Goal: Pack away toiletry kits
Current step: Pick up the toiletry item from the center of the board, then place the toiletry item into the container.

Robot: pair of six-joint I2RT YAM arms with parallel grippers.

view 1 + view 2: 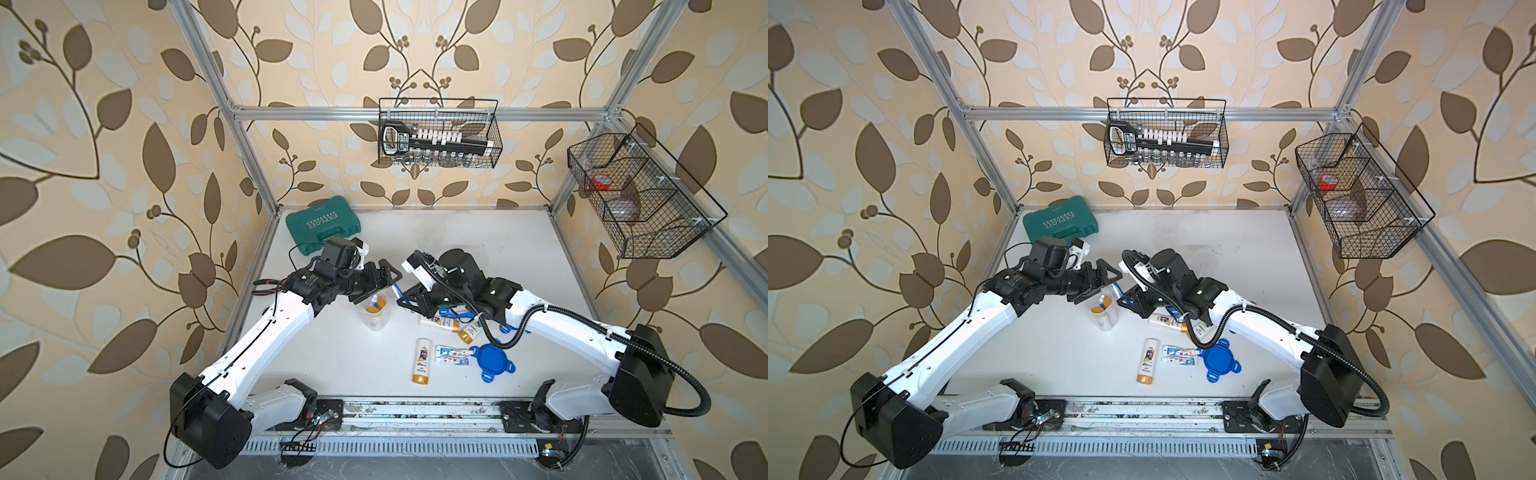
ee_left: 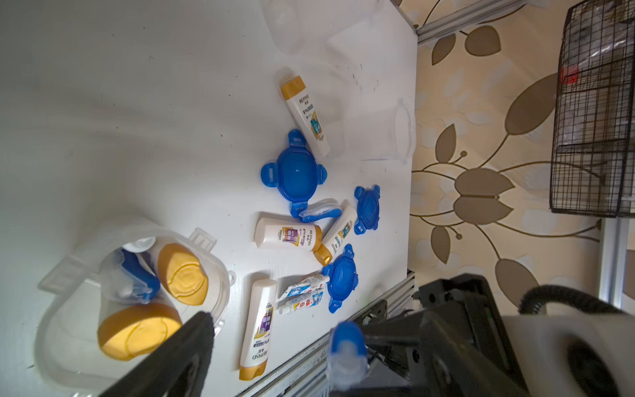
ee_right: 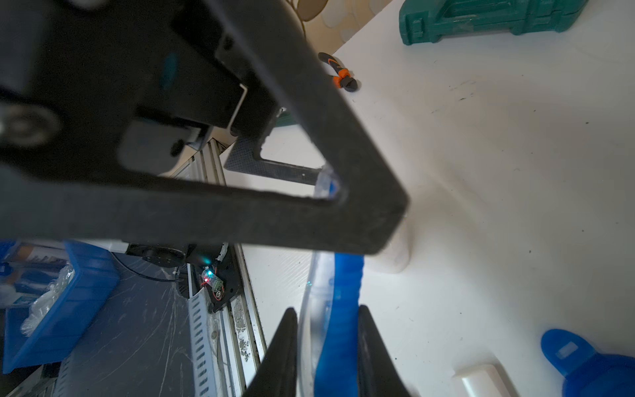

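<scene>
My right gripper (image 3: 327,311) is shut on a blue toothbrush (image 3: 343,295) in a clear wrapper and holds it above the table (image 1: 478,249). The toothbrush's free end (image 2: 347,347) sits between the wide-apart fingers (image 2: 197,337) of my open left gripper (image 1: 392,276). The two grippers meet in both top views, above and just behind an open clear jar (image 1: 376,320). That jar (image 2: 220,271) holds two gold-capped bottles (image 2: 182,275) and another toothbrush. Loose on the table lie more bottles (image 1: 422,360), toothpaste tubes (image 1: 453,355) and blue lids (image 2: 297,173).
A green tool case (image 1: 322,224) lies at the back left, with pliers (image 3: 340,74) near the left edge. Wire baskets hang on the back wall (image 1: 438,133) and the right wall (image 1: 640,195). Two empty clear jars (image 2: 402,130) lie near the right edge.
</scene>
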